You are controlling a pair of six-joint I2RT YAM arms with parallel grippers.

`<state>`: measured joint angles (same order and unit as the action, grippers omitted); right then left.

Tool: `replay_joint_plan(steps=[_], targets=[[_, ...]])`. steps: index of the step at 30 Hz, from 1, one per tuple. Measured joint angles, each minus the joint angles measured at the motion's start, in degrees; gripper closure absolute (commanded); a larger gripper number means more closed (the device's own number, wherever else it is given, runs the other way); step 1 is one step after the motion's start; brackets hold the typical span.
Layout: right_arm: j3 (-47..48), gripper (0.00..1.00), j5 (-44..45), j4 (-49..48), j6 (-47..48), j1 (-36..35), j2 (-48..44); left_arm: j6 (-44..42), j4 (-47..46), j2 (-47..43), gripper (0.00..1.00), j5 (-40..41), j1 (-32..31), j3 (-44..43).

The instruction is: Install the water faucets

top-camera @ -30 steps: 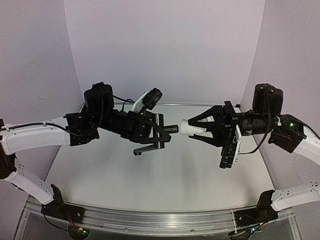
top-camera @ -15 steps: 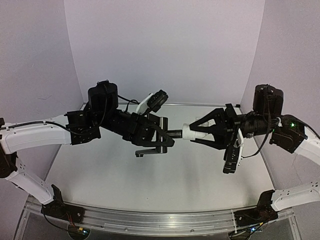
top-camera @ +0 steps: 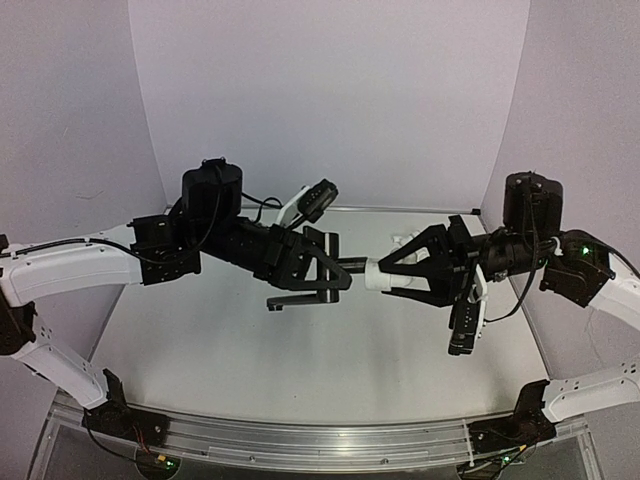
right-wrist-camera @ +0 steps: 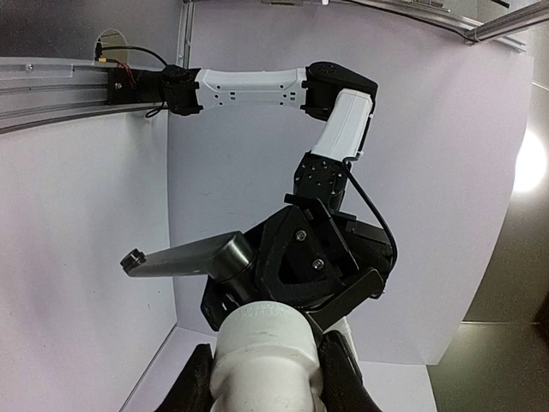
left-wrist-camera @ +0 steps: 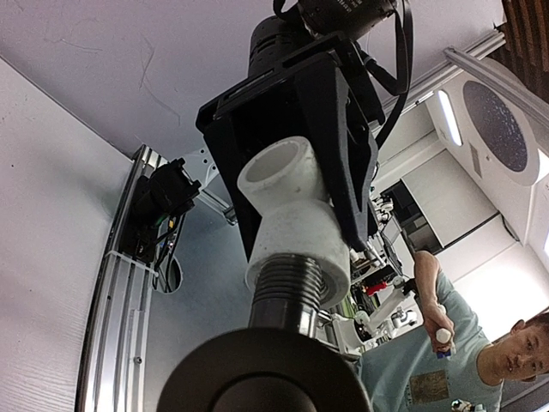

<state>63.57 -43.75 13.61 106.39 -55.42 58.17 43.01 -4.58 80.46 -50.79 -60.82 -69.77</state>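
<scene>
**Top external: faucet and fitting nose to nose in mid-air**

Both arms are up off the table (top-camera: 300, 360) and meet over its middle. The left gripper (top-camera: 338, 272) is clamped tight on the faucet (top-camera: 295, 299), which is dark grey and L-shaped, with its thin spout poking out toward the near left. The right gripper (top-camera: 392, 276) is closed around the fitting (top-camera: 377, 277), a stubby white plastic piece. The two parts touch end to end between the grippers.

The left wrist cam shows what the top one can't. The faucet's threaded metal end runs into the fitting's wide collar, with several threads outside it, though I can't tell how deep it goes. The fitting also has a round side socket. There's a person (left-wrist-camera: 420, 378) in a pale shirt in the background.

The right wrist cam catches the spout side-on, pointing left.
</scene>
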Motion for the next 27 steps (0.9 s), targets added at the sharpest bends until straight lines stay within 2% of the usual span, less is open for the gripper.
replay_joint_plan(steps=[27], targets=[[0.00, 1.00, 0.39, 2.58, -1.52, -0.02, -0.02, -2.78, 5.22, 0.73, 1.00, -0.04, -1.20, -0.40]])
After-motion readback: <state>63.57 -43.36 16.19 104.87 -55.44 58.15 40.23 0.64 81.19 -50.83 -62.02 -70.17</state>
